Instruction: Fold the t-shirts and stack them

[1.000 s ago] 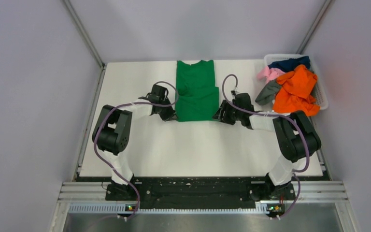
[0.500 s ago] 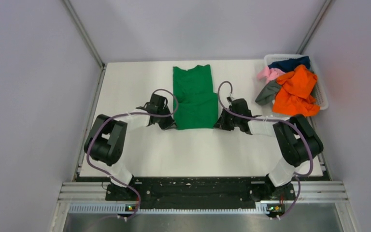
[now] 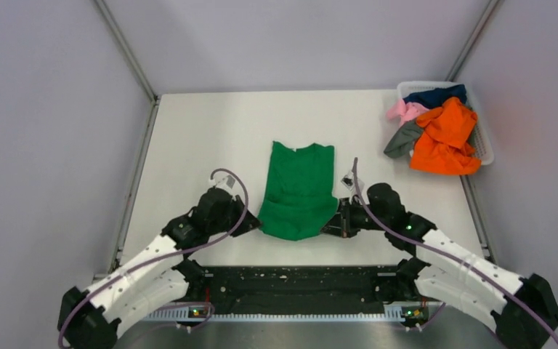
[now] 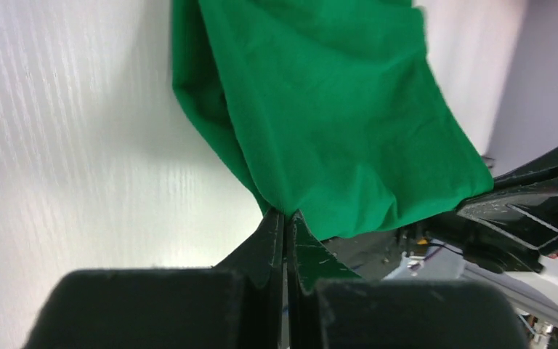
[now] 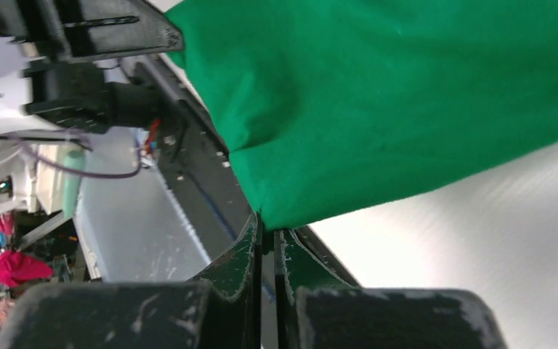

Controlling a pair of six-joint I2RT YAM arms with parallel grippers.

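1. The green t-shirt (image 3: 298,189) lies on the table (image 3: 189,145), well to the left of the white basket (image 3: 487,149) and nearer the arm bases. Its collar end points toward the basket's far row.
2. The left gripper (image 3: 253,227) has its jaws pressed together on the shirt's near left corner. The right gripper (image 3: 332,227) pinches the near right corner the same way. Both wrist views show only a thin nip of cloth at the fingertips.
3. The near hem hangs raised between the two pinches and sags in the middle. The step in hand looks like carrying this hem over toward the collar.
4. Risk: so little cloth is held that a quick pull could slip a corner free, and the hem would drop crooked.
5. Risk: if one arm travels faster or farther than the other, the fold will land skewed.
6. Risk: the sagging middle may bunch under the fold, or the layered sides may fall open.
7. Risk: a low carry could drag the whole shirt instead of folding it.
8. The orange t-shirt (image 3: 445,138) and others wait heaped in the basket.
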